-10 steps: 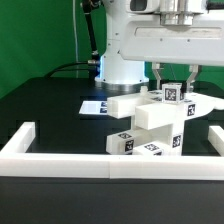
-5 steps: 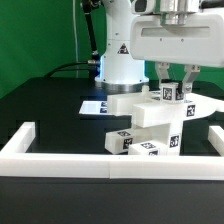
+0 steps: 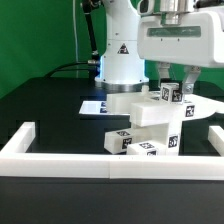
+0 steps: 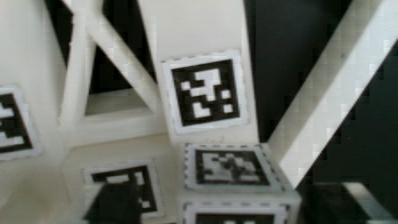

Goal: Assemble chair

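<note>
One partly built chair stands on the tabletop, inside the white border wall and near the marker board. Over the last second the arm has turned the gripper in place, while the chair has stayed put. The end effector straddles the top tagged block. I cannot tell whether it is grasping or released. The block is probably seated.
</note>
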{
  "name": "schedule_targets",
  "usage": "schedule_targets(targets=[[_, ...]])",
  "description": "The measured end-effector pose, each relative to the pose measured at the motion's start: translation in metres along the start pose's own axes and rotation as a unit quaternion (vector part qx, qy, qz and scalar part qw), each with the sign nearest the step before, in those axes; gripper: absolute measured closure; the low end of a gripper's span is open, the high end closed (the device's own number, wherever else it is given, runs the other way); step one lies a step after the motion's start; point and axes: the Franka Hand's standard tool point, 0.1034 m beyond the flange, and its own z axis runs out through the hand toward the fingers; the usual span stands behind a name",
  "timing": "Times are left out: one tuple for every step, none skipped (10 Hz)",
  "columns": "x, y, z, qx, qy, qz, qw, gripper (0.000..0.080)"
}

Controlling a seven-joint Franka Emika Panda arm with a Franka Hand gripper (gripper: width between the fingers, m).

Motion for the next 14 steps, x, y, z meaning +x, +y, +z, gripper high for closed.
schedule_targets(targets=[[0.0,-0.001,0.0,0.0,0.0,-0.013,1.0,0.0198],[-0.001,-0.001,0.0,0.001,0.001,-0.056,0.998,0.0164],[-0.002,-0.002,-0.001,0.001,0.001,-0.09,0.996,0.0154],[-0.002,-0.002,-0.001,0.001,0.001,-0.131,0.991,0.0154],[-0.001,-0.001,-0.001,0.001,0.001,-0.172,0.985,0.0151],[-0.001,-0.001,0.0,0.0,0.003,-0.22,0.976,0.0151],[0.001,-0.001,0.001,0.001,0.011,-0.279,0.96,0.0151],[0.003,0.0,0.001,0.003,0.017,-0.319,0.948,0.0151],[0.003,0.0,0.002,0.004,0.02,-0.368,0.93,0.0151],[0.003,-0.001,0.001,0.005,0.023,-0.405,0.914,0.0151],[0.004,-0.002,0.001,0.004,0.025,-0.443,0.896,0.0151],[0.006,-0.002,0.0,0.004,0.026,-0.467,0.884,0.0151],[0.009,-0.001,0.0,0.002,0.026,-0.496,0.868,0.0151],[0.01,0.0,0.0,0.001,0.026,-0.511,0.859,0.0151]])
